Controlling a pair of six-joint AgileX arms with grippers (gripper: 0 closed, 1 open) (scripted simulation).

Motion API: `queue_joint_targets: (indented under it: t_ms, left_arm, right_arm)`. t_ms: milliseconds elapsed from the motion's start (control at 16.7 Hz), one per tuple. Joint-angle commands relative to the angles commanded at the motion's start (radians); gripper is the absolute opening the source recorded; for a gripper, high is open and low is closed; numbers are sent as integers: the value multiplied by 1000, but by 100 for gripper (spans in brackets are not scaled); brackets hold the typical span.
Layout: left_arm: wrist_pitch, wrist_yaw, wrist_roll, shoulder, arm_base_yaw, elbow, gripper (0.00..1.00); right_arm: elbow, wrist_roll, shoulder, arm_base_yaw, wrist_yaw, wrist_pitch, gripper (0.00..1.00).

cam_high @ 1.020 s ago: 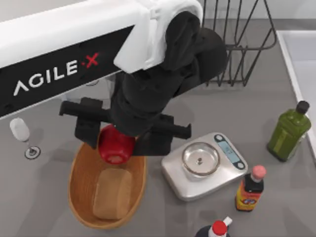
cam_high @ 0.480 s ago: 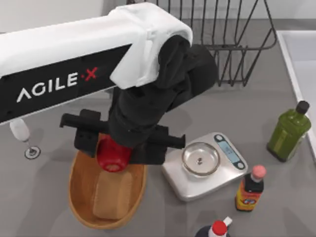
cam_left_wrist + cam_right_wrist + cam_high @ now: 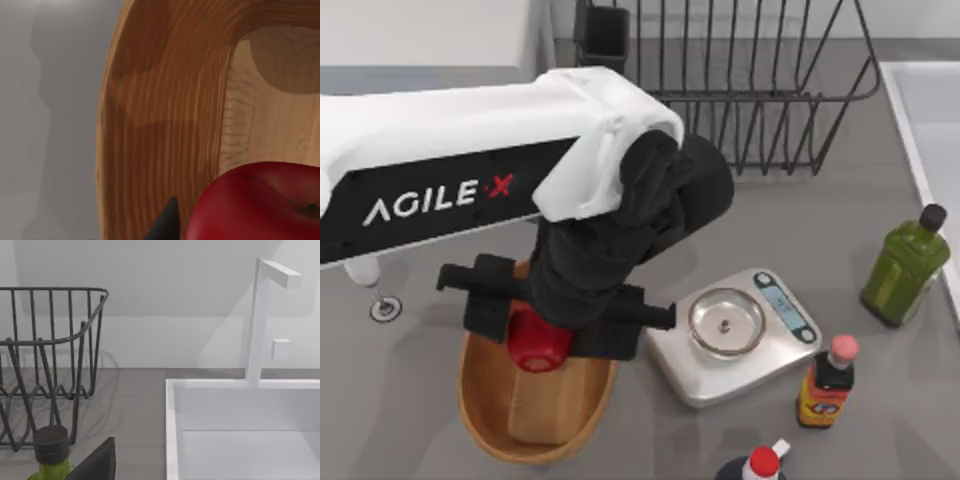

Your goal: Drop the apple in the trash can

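Observation:
The apple (image 3: 538,342) is small, glossy and red, and my left gripper (image 3: 545,328) is shut on it. It hangs just over the far end of the oval wooden trash can, above a loaf of bread (image 3: 548,408). In the left wrist view the apple (image 3: 260,205) is very close, with a dark fingertip (image 3: 167,222) beside it and the trash can's wall (image 3: 160,125) underneath. The trash can is in view. My right gripper (image 3: 97,462) is parked beside a green bottle (image 3: 50,460).
A kitchen scale (image 3: 730,335) stands right of the trash can. Sauce bottles (image 3: 825,380) stand at the front right and the green bottle (image 3: 905,265) farther right. A wire rack (image 3: 750,80) is at the back, a white sink (image 3: 935,110) at the right, a wine glass (image 3: 370,285) at the left.
My left arm has carried the apple toward the table's front and slightly left, and it now sits lower over the trash can. The grip on the apple has not changed.

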Motion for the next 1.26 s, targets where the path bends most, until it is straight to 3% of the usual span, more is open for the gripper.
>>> queue_joint_targets:
  t_ms: [120, 900, 1260]
  left_arm:
    - [0, 0, 0, 0, 0, 0, 0]
    - [0, 0, 0, 0, 0, 0, 98]
    - [0, 0, 0, 0, 0, 0, 100]
  right_arm:
    - [0, 0, 0, 0, 0, 0, 100]
    - [0, 0, 0, 0, 0, 0, 100]
    - [0, 0, 0, 0, 0, 0, 100]
